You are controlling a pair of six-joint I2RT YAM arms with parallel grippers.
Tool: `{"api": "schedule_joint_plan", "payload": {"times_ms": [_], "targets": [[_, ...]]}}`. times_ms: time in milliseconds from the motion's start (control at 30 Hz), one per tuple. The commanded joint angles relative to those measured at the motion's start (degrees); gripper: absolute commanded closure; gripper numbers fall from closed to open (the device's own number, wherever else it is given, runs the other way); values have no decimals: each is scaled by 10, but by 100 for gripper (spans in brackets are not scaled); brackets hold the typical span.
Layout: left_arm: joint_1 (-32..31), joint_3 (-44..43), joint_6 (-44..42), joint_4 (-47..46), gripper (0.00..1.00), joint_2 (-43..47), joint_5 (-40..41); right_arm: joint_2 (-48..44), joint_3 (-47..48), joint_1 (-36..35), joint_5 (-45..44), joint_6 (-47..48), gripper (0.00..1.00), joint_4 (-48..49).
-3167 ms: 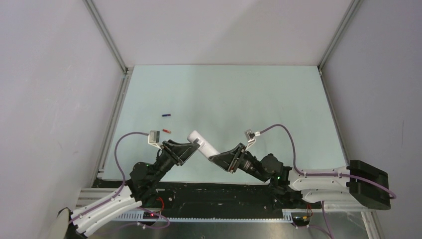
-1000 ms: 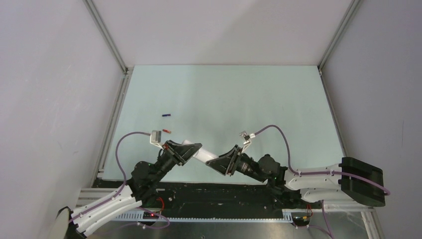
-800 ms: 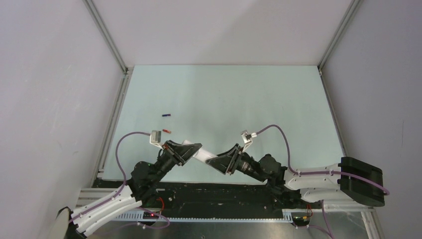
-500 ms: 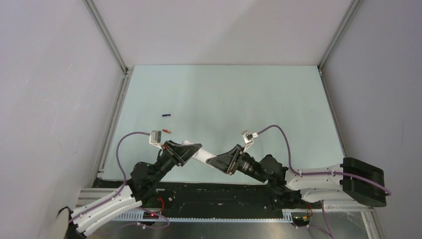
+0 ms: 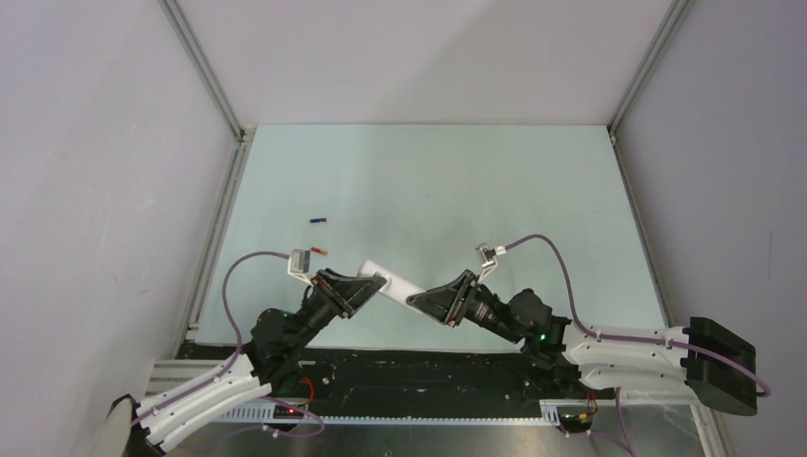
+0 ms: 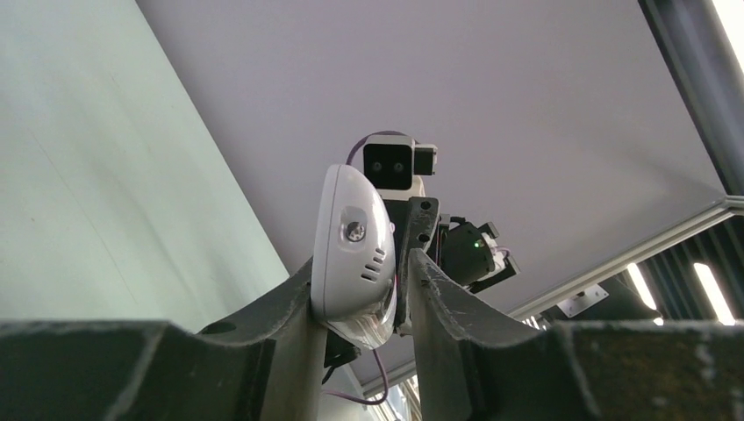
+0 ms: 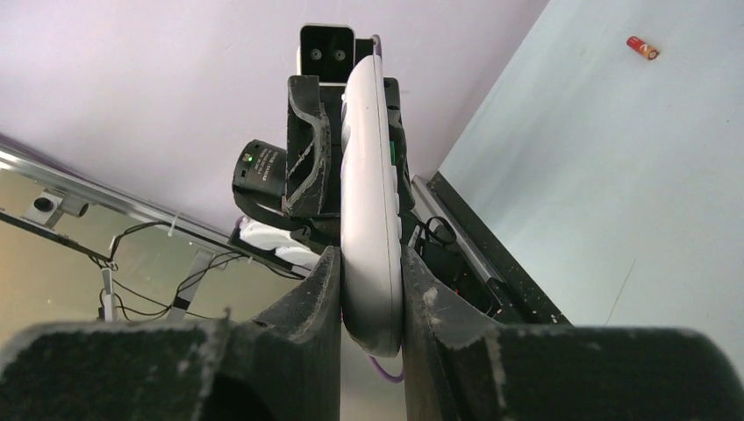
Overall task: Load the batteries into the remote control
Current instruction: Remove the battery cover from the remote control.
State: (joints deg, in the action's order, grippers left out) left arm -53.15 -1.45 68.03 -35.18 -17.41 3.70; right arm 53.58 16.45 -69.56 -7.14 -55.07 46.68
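Observation:
The remote control (image 5: 394, 280) is a white handset held above the table between both grippers. My right gripper (image 5: 420, 299) is shut on its right end; in the right wrist view both fingers press the remote control (image 7: 371, 219) at my right gripper (image 7: 370, 256). My left gripper (image 5: 372, 283) stands slightly open around the other end. In the left wrist view the remote control (image 6: 353, 246) leans on the left finger (image 6: 294, 307) of my left gripper (image 6: 360, 263), with a thin gap to the right finger. The red-orange battery (image 5: 321, 251) (image 7: 642, 47) and the dark blue battery (image 5: 318, 221) lie on the table.
The pale green table (image 5: 438, 190) is walled on the left, back and right, with aluminium rails (image 5: 217, 228) along the edges. A black strip (image 5: 400, 367) runs along the near edge by the arm bases. Purple cables (image 5: 542, 249) loop over both wrists.
The right arm has swung to the right and carried the remote control a little right and farther from the bases. The left jaws have eased apart from the remote control's end.

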Motion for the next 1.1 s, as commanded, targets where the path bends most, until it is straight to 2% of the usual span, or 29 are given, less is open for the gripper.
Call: {"api": "schedule_joint_plan", "payload": {"times_ms": [0, 200, 400, 600, 900, 1067], "targets": [[0, -13, -21, -16, 59, -12, -18, -9, 7, 17, 26, -13, 100, -30], [0, -22, -24, -16, 57, -24, -21, 8, 16, 25, 63, -17, 100, -30], [0, -19, -25, -16, 62, -23, -19, 13, 18, 26, 65, -18, 100, -32], [0, -13, -20, -16, 63, -14, -13, 5, 18, 27, 64, -16, 100, -49], [0, -12, -18, -15, 54, -10, -8, -1, 18, 26, 81, -15, 100, -60], [0, -10, -17, -16, 61, -8, -9, -5, 18, 24, 75, -12, 100, -69]]}}
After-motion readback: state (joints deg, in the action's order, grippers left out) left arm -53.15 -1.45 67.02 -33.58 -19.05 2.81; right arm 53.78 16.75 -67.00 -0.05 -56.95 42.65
